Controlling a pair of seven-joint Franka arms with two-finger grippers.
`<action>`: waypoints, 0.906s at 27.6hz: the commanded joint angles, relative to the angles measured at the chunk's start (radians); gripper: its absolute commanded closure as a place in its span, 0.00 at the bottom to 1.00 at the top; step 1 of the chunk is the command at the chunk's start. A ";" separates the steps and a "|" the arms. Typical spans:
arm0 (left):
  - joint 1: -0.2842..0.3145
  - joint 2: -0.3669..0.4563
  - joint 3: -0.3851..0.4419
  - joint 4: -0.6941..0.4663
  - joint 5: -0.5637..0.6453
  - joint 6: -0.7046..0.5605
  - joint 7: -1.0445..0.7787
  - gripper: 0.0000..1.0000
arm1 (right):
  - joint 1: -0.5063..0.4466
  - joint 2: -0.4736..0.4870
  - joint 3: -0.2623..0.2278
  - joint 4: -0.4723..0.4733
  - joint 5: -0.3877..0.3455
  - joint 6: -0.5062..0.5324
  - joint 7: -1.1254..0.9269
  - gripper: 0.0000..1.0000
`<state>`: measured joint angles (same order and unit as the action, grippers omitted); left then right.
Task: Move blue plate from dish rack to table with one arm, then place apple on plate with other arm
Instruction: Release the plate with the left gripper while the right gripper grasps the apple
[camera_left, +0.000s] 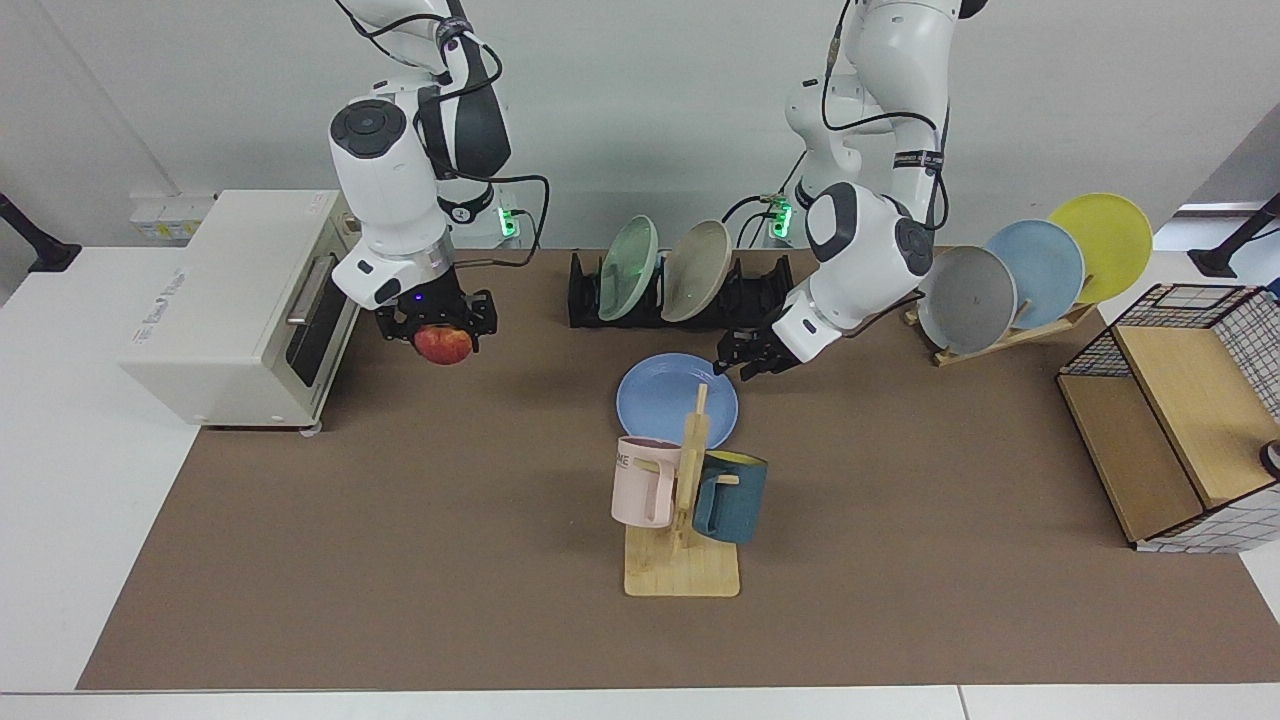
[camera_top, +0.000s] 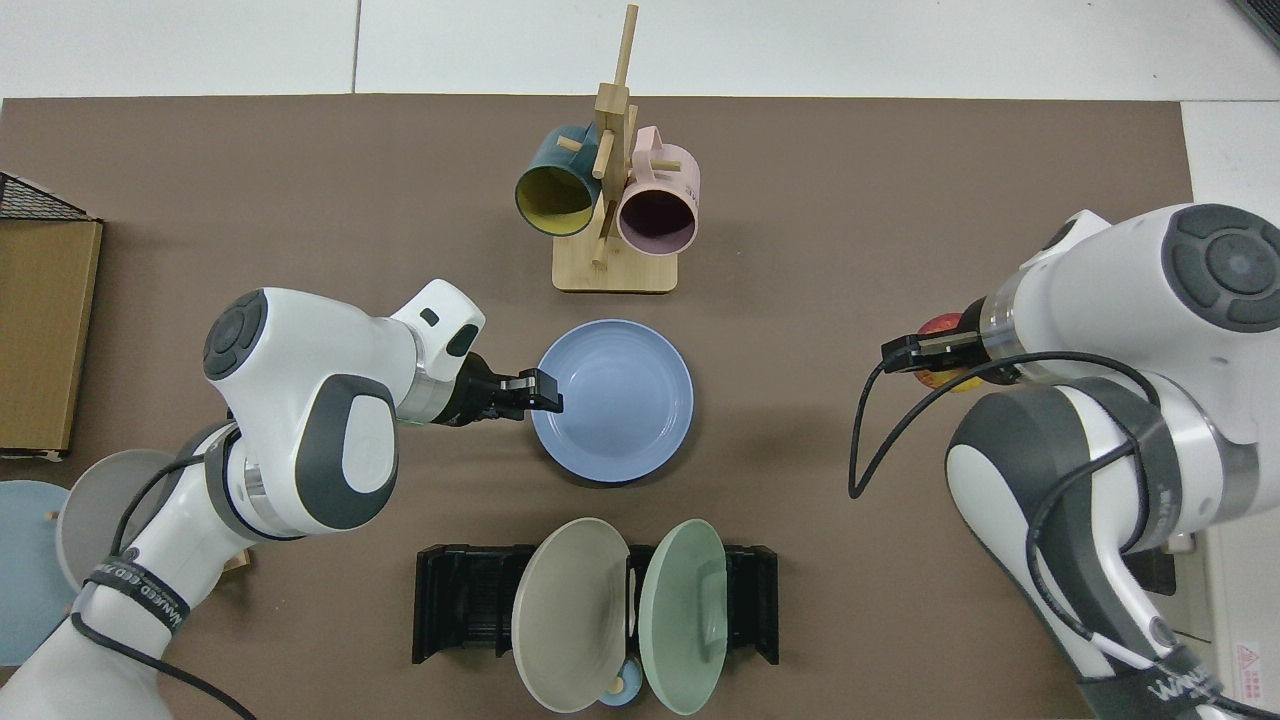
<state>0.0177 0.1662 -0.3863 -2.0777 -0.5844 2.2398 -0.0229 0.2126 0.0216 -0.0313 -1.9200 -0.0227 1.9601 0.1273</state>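
Since the blue plate (camera_left: 665, 400) already lies flat on the surface (camera_left: 400, 560), this looks like the tail end of step one to me. The left fingers (camera_left: 738, 361) are right at the plate's rim, low to the mat, and in the top view they overlap that edge. They look to be opening, letting go of the rim. Pinching the edge makes sense, a shallow plate gives you nothing else to grab.

Just past the plate from those fingers, on the side away from the robots, sits the wooden mug stand (camera_left: 682, 540) with a pink mug and a dark teal one. The plate lands close to its base but clear of it in the top view.

Behind the left fingers, toward the arm bases, is the dish rack (camera_left: 770, 290), holding a green plate and a beige one; the slots nearest the fingers are free.

Well off to the other side, the right fingers (camera_left: 443, 332) hang above the mat, closed around the apple (camera_left: 443, 346), pointing straight down. That arm's just waiting, I'd guess, with the fruit held ready for the drop. Beside those fingers is a white toaster oven (camera_left: 230, 310).

Next bit: left backs off, then the apple comes over.
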 joint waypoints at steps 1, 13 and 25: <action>-0.005 -0.054 0.015 0.022 0.142 -0.080 -0.067 0.39 | 0.004 -0.014 0.007 -0.042 0.004 0.022 0.012 1.00; -0.004 -0.083 0.118 0.430 0.501 -0.635 -0.108 0.24 | 0.122 0.050 0.014 -0.091 0.006 0.198 0.119 1.00; -0.035 -0.209 0.202 0.469 0.595 -0.713 -0.028 0.01 | 0.303 0.167 0.014 0.009 0.009 0.243 0.402 1.00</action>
<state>0.0148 0.0185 -0.2497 -1.6102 -0.0155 1.5687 -0.0956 0.4542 0.1364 -0.0118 -1.9803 -0.0211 2.2038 0.4262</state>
